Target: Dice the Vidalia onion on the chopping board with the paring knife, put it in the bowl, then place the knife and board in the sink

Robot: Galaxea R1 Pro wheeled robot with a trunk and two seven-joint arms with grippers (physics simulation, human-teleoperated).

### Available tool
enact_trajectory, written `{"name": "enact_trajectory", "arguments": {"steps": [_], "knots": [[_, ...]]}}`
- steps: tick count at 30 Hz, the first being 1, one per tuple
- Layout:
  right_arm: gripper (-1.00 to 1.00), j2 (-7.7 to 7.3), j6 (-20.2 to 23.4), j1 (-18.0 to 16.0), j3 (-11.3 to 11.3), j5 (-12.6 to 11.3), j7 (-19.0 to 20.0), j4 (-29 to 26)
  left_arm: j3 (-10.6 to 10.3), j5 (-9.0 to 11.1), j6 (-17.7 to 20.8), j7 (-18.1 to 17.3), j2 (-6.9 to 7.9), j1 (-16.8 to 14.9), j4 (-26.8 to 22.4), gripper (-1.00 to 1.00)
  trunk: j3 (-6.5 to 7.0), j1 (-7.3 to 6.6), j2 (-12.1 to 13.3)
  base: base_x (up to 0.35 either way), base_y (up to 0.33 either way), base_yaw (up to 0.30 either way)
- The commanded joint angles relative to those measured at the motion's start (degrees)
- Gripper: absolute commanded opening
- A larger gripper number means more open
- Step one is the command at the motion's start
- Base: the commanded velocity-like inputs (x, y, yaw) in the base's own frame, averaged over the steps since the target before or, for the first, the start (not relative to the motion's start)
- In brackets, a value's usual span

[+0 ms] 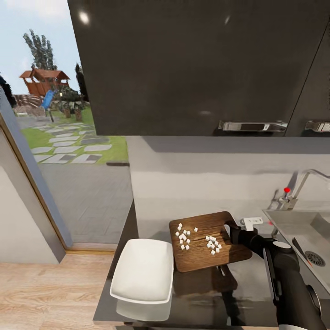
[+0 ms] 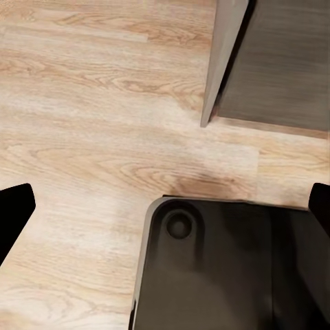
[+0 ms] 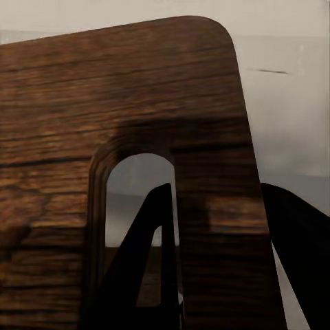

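Observation:
The dark brown chopping board [image 1: 201, 247] hangs a little above the countertop [image 1: 201, 298] and casts a shadow on it. White diced onion [image 1: 185, 236] lies on it in two small heaps. My right gripper [image 1: 231, 229] is shut on the chopping board's handle end. In the right wrist view one finger [image 3: 148, 261] passes through the board's [image 3: 103, 89] slot and the other lies outside its edge. The white bowl [image 1: 144, 270] stands just left of the board. A slim dark knife-like shape [image 1: 299, 247] lies in the sink [image 1: 316, 229]. My left gripper [image 2: 165, 213] is open over the floor.
Dark wall cabinets [image 1: 192, 68] hang close above the counter. The chrome tap [image 1: 298, 183] with a red dot stands behind the sink. Left of the counter's end are a wooden floor [image 1: 46, 284] and a glass door. The robot's dark base [image 2: 227, 268] lies below my left gripper.

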Motion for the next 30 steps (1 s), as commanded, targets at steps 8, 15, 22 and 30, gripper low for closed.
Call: {"name": "enact_trajectory", "arguments": {"steps": [8,15,22,30], "knots": [[-1.0,-0.1,0.4,0.0,-0.2,0.6,0.6,-0.1,0.5,-0.4,0.0,-0.3,-0.07,0.0,0.0,1.0,0.41,0.04,-0.1,0.0,0.034,0.0],[-1.0,-0.17,1.9,-0.1,-0.3,0.6,0.6,-0.1,0.5,-0.4,0.0,-0.3,-0.07,0.0,0.0,1.0,0.44,0.04,-0.1,0.0,0.001,0.0],[-1.0,-0.57,4.7,-0.1,-0.3,0.6,0.6,-0.1,0.5,-0.4,0.0,-0.3,-0.07,0.0,0.0,1.0,0.44,0.04,-0.1,0.0,0.0,0.0],[-1.0,-0.64,5.3,-0.1,-0.2,0.7,0.5,-0.2,0.5,-0.4,0.0,-0.3,-0.07,0.0,0.0,1.0,0.44,0.04,-0.1,0.0,0.0,0.0]]}}
